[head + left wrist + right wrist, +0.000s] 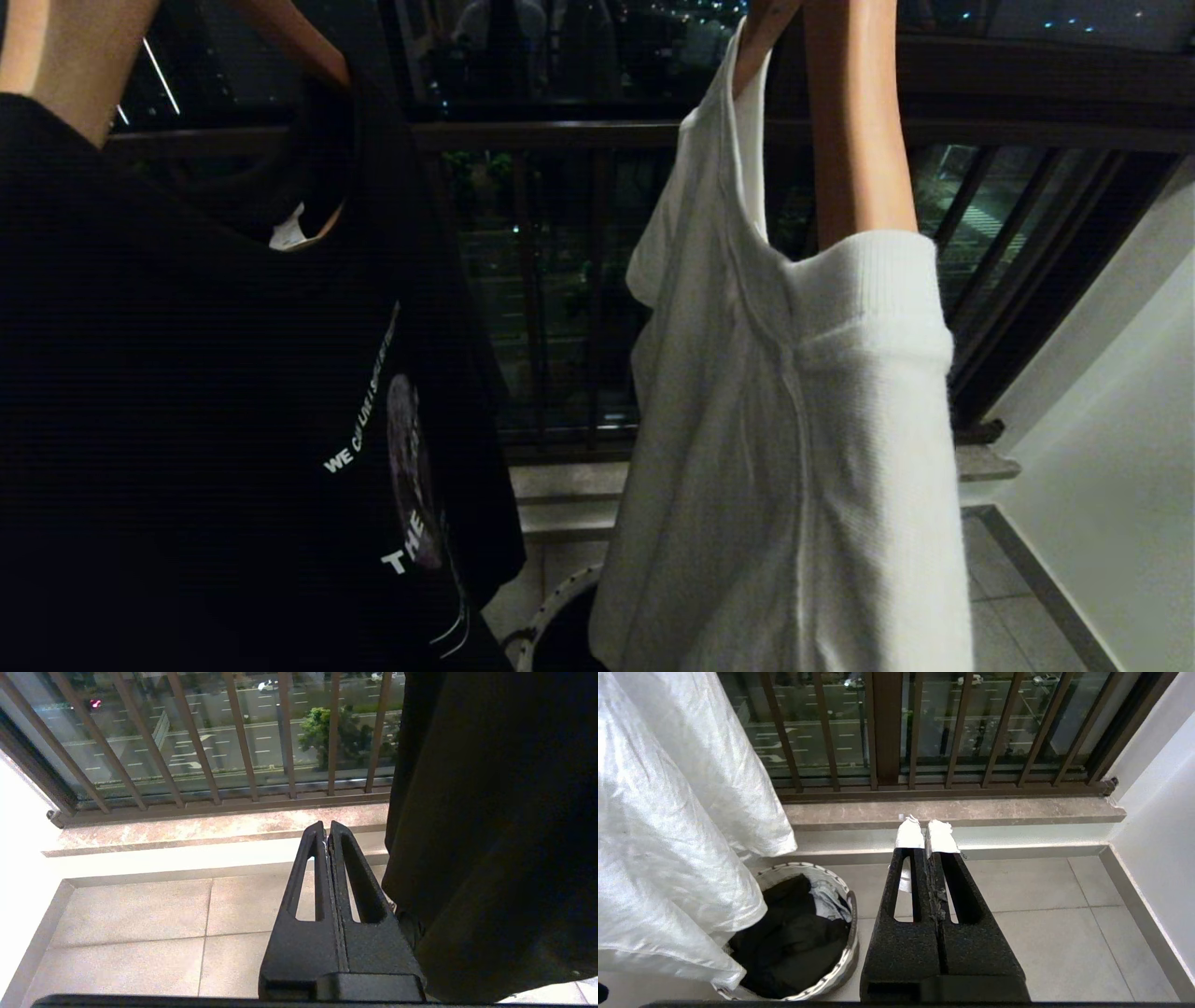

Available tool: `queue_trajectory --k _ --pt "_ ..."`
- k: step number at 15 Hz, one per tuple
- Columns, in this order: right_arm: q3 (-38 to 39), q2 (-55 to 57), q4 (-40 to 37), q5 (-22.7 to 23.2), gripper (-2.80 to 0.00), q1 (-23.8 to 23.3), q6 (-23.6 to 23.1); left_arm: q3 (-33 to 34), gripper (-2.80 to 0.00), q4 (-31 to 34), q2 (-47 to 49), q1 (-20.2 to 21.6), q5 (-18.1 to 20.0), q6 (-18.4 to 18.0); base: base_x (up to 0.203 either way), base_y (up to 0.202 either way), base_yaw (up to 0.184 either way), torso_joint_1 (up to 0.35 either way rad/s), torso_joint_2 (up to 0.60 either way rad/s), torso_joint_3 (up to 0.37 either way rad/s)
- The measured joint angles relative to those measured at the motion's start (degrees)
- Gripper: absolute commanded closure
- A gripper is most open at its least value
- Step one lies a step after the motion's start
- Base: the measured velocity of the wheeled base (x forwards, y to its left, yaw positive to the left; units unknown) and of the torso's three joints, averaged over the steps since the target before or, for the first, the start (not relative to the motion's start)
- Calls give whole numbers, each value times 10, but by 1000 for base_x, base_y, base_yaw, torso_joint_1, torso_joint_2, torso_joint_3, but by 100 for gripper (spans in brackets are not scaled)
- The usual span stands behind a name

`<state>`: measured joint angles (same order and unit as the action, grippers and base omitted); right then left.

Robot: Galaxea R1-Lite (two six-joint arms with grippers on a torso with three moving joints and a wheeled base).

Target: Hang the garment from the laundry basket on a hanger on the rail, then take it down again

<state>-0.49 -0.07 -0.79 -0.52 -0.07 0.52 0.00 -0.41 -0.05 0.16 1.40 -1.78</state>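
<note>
The laundry basket [851, 945] stands on the floor tiles beside my right gripper [927, 833], and only a bit of its pale rim [553, 605] shows in the head view. A dark garment [789, 938] and a pale piece of cloth [830, 901] lie inside it. My right gripper is shut and empty, its tips wrapped in white tape. Hanging low beside a black T-shirt [490, 835], my left gripper [327, 828] is shut on nothing. The black T-shirt [215, 392] and a white garment [794, 448] each hang on a wooden hanger [854, 121]. The rail is out of view.
Dark brown window-guard bars [887, 728] run along the far side above a stone ledge [952, 812]. A white wall [1157, 826] closes the right side, another white wall [18, 858] the left. The white garment [668, 835] hangs just beside the basket's left side.
</note>
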Motion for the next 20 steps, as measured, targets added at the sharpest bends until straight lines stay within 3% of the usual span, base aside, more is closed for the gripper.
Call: queue_trajectory --k 11,20 --pt "0 0 0 0 0 0 0 0 0 0 0 0 0 -3 0 0 0 0 0 6" --pt "0 0 0 0 0 0 0 0 0 0 0 0 0 -3 0 0 0 2 1 183"
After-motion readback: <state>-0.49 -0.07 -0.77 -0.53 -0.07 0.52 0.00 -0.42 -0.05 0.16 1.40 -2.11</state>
